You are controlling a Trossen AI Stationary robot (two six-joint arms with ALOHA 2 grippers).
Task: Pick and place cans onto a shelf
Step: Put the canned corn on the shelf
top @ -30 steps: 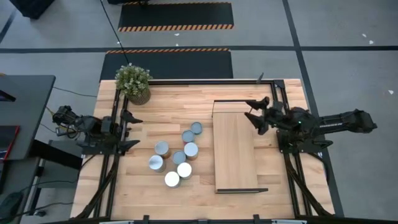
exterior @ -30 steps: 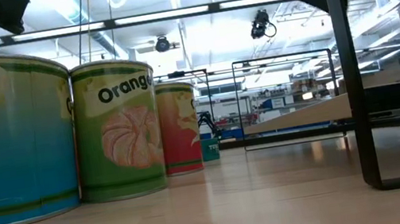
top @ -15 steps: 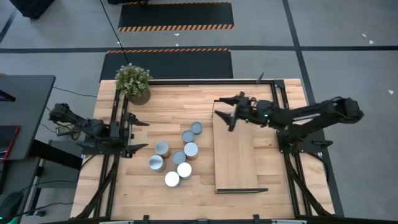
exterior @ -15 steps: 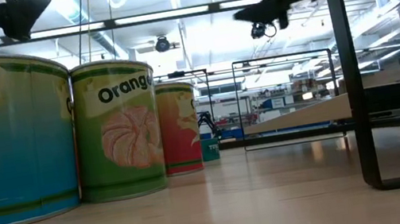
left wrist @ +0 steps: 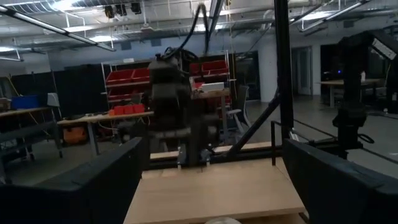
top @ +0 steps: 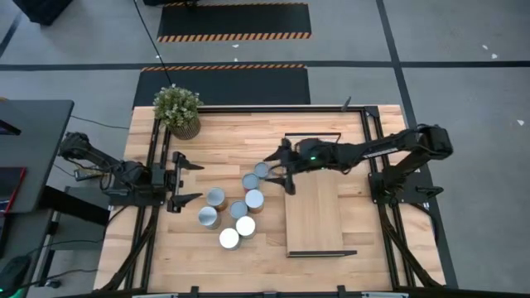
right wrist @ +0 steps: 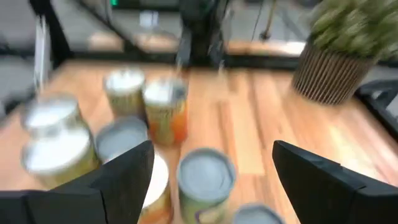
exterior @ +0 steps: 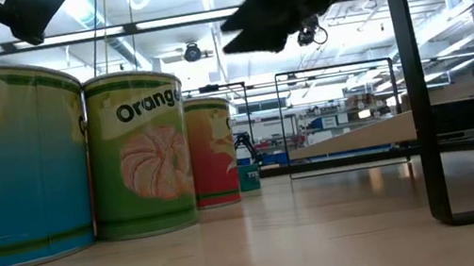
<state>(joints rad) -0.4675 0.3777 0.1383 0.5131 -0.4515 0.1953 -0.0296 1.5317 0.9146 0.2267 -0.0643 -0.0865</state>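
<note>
Several cans point(top: 236, 204) with silver tops stand upright in a cluster on the tabletop left of the shelf; in the low view they show as blue point(exterior: 13, 164), green-orange point(exterior: 140, 153) and red point(exterior: 213, 151) tins. The shelf point(top: 313, 203), a light-wood board in a thin black frame, stands at the right. My right gripper point(top: 279, 171) is open over the shelf's left edge, beside the farthest cans point(right wrist: 205, 177). My left gripper point(top: 187, 181) is open and empty, left of the cluster.
A potted plant point(top: 177, 110) stands at the table's far left corner and also shows in the right wrist view point(right wrist: 348, 50). The shelf's black leg point(exterior: 414, 76) stands on the table at the right of the low view. Bare wood lies near the table's front edge.
My right gripper has reached from the table's right side across the shelf toward the table's left, ending open beside the farthest cans. My left gripper has edged a little toward the cans. The cans and the shelf have stayed where they were.
</note>
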